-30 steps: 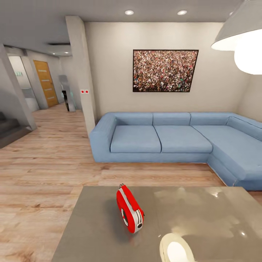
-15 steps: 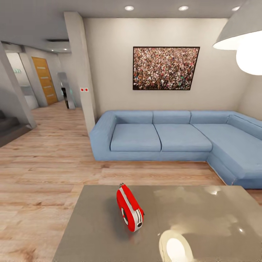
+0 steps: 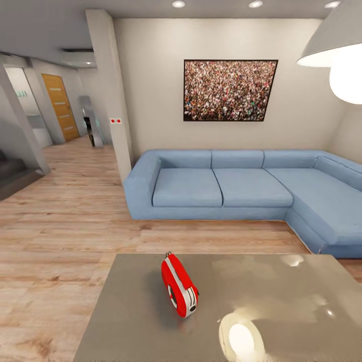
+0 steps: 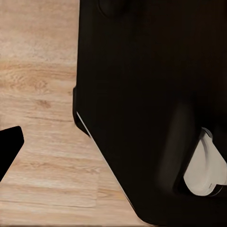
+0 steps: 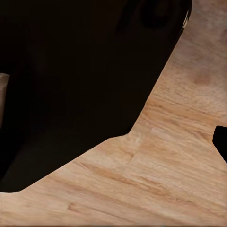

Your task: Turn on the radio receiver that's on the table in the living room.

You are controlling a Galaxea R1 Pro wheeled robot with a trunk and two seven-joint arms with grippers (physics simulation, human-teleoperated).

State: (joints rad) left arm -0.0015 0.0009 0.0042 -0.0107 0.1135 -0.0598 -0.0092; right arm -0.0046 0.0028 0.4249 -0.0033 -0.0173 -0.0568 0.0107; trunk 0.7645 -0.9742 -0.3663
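Observation:
The red radio receiver (image 3: 179,291) stands on its edge on the glossy grey-brown table (image 3: 281,301), near the table's left half, its white end and round dial turned toward me. Nothing touches it. The table sits in the living room on a light wood floor (image 3: 60,236). In the left wrist view one dark fingertip (image 4: 7,149) shows at the frame's edge above the floor, beside my black base (image 4: 151,94). The right wrist view likewise has one dark fingertip (image 5: 221,141) at its edge. Neither view reveals how the jaws stand.
A blue sectional sofa (image 3: 236,188) runs behind the table and wraps round on the right. A crowd picture (image 3: 230,90) hangs above it. A grey pillar (image 3: 108,90) stands left of the sofa, with a hallway beyond. A pendant lamp (image 3: 337,50) hangs at the upper right.
The whole head picture has shifted slightly, with ceiling and wall sliding up and the table a little closer, so the camera has moved. The radio rests in the same spot on the table.

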